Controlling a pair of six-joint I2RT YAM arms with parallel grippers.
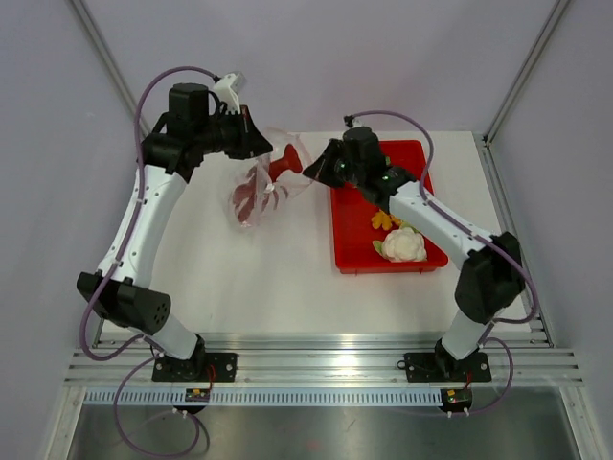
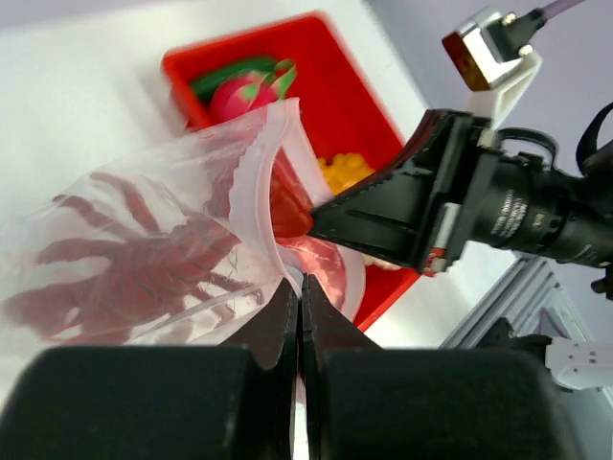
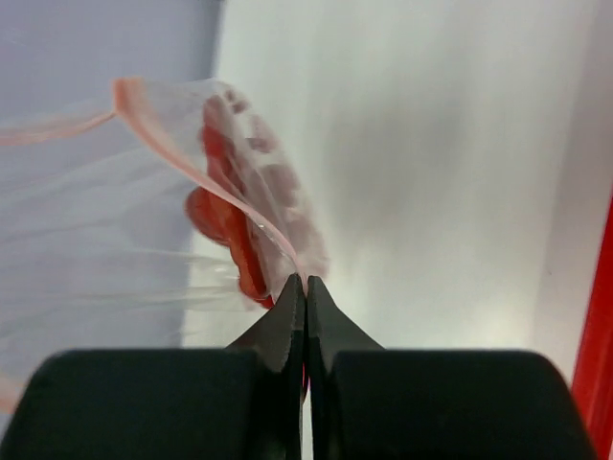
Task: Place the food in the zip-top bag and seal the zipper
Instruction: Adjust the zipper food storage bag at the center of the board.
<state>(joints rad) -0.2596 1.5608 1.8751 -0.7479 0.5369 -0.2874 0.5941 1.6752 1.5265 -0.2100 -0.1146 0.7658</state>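
The zip-top bag point(image 1: 259, 192), a red toy lobster inside, hangs just left of the red tray point(image 1: 383, 267); we see the left gripper point(image 2: 300, 280) and right gripper point(image 3: 305, 281) each clamped on its rim.

place: robot lab, enclosed test cell | walls: plain pale panels point(image 1: 48, 192) left, right and far, metal posts point(image 1: 103, 53) at the far corners | work surface: white table point(image 1: 287, 297), slotted aluminium rail point(image 1: 326, 359) along its near edge | rig: left arm point(image 1: 139, 225) and right arm point(image 1: 445, 225) bolted side by side to that rail, purple cables point(image 1: 85, 326) looping off both
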